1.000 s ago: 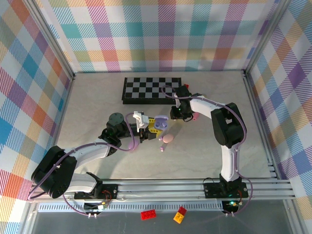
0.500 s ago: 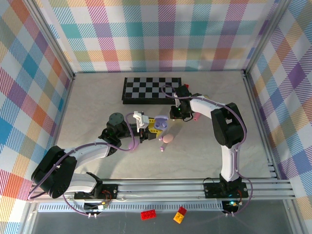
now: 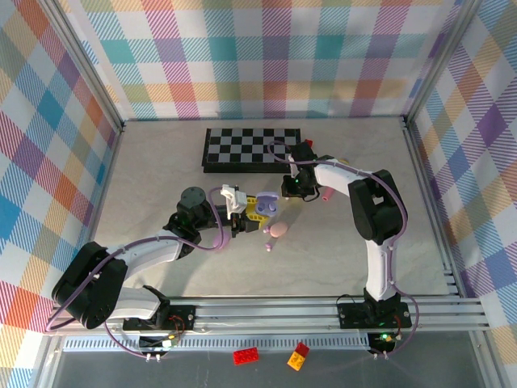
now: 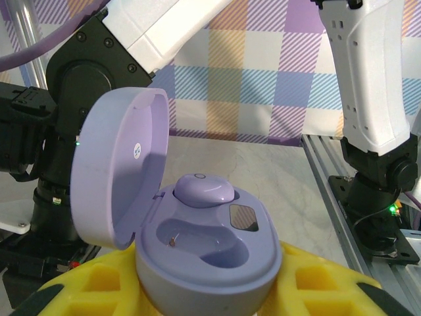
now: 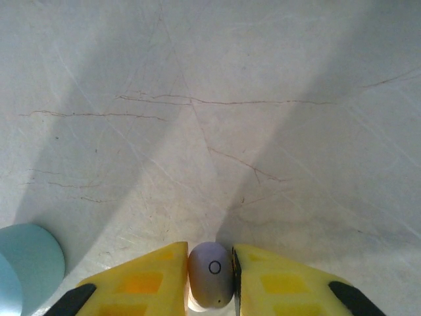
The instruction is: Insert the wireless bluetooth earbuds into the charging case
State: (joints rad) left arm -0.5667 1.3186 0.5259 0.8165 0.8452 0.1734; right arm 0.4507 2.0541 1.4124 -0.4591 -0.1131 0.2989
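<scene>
— Beside the chessboard (image 3: 252,149), what is pinched by the right gripper (image 5: 210,289)?
— A lilac bud (image 5: 210,271); nearby, the open case (image 4: 210,263) is clamped in the left gripper (image 3: 257,208), a second bud (image 4: 202,189) seated inside.

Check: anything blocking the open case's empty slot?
Nothing visible: the lid of the lilac case is swung back, its empty slot bare, the seated earbud beside it. The right end effector brackets the loose earbud.

Lilac charging case (image 4: 204,266), lilac earbud (image 5: 210,275)
</scene>
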